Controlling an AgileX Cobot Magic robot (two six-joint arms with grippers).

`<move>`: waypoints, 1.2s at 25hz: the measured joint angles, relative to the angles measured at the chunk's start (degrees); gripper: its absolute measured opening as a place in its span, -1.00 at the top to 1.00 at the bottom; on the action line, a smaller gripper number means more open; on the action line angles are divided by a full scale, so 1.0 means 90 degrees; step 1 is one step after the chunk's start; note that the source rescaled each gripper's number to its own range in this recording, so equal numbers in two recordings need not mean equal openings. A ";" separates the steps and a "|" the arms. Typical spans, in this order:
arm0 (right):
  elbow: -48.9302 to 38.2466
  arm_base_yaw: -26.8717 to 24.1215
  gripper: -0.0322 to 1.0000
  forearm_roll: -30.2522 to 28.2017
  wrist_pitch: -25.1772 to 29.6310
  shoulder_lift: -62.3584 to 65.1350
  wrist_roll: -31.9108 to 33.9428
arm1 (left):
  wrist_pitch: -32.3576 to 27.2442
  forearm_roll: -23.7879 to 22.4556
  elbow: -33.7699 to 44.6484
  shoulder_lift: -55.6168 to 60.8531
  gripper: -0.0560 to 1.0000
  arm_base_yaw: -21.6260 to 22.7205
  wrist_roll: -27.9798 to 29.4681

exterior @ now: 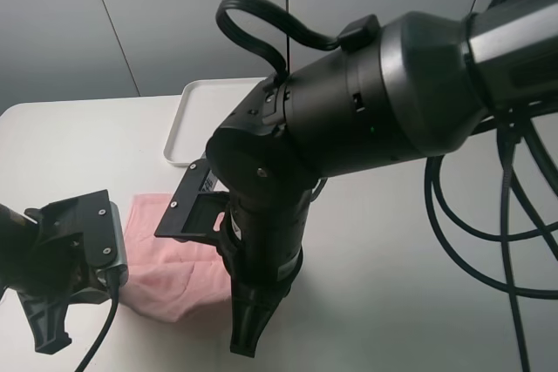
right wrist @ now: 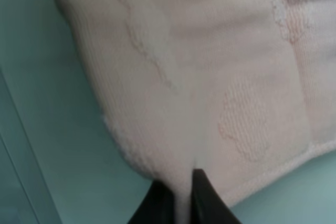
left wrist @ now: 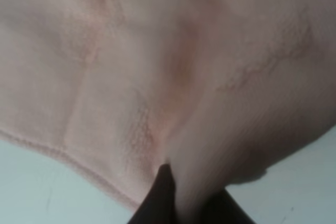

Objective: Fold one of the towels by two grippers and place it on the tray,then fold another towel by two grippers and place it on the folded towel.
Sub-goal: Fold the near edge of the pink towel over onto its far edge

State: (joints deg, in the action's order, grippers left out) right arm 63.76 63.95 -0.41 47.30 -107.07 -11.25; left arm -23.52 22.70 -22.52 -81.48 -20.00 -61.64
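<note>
A pale pink square terry towel (exterior: pixel 174 272) is being gripped at two places while lying rumpled on the white table (exterior: pixel 392 302). It is lying in front of the flat white rectangular plastic tray (exterior: pixel 205 106), near it but not touching. The black two-fingered left gripper (exterior: pixel 51 337) is being seen low at the towel's left side. In the left wrist view, its jaws are being pressed together on a raised fold of the pink towel (left wrist: pixel 157 77), with fabric pinched between the black fingers (left wrist: pixel 164 198). The black right gripper (exterior: pixel 248 333) is being pointed straight down at the towel's right side. In the right wrist view, its fingers (right wrist: pixel 205 200) are being clamped on the hemmed edge of the same towel (right wrist: pixel 210 77), and a thin strip of cloth is being squeezed between them. Much of the tray is being hidden behind the right arm, so its contents cannot be told.
</note>
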 joint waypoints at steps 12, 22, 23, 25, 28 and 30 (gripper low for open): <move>0.0000 0.0000 0.94 -0.0173 0.0185 0.0276 0.1536 | -0.0192 0.0618 0.0000 0.0859 0.88 0.0000 0.1354; 0.0000 0.0000 0.94 -0.1859 -0.0042 0.0393 0.3438 | 0.0440 0.0644 0.0001 0.0870 0.88 0.0000 0.2701; 0.0000 0.0000 0.94 -0.2005 -0.0102 0.0393 0.3601 | 0.0465 0.0655 0.0001 0.0870 0.88 0.0000 0.2785; 0.0000 0.0000 0.94 -0.2289 -0.0205 0.0393 0.3886 | 0.0554 0.0655 0.0001 0.0870 0.88 0.0000 0.2975; -0.0011 0.0000 0.94 -0.2631 -0.0326 0.0393 0.4184 | 0.0786 0.0655 0.0001 0.0870 0.86 0.0000 0.3295; -0.0039 0.0000 0.93 -0.2838 -0.0487 0.0393 0.4461 | 0.0972 0.0655 0.0001 0.0870 0.73 0.0000 0.3533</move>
State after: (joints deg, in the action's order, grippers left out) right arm 63.41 63.95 -25.96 42.92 -103.54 28.90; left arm -14.77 28.60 -22.51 -73.65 -20.00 -29.85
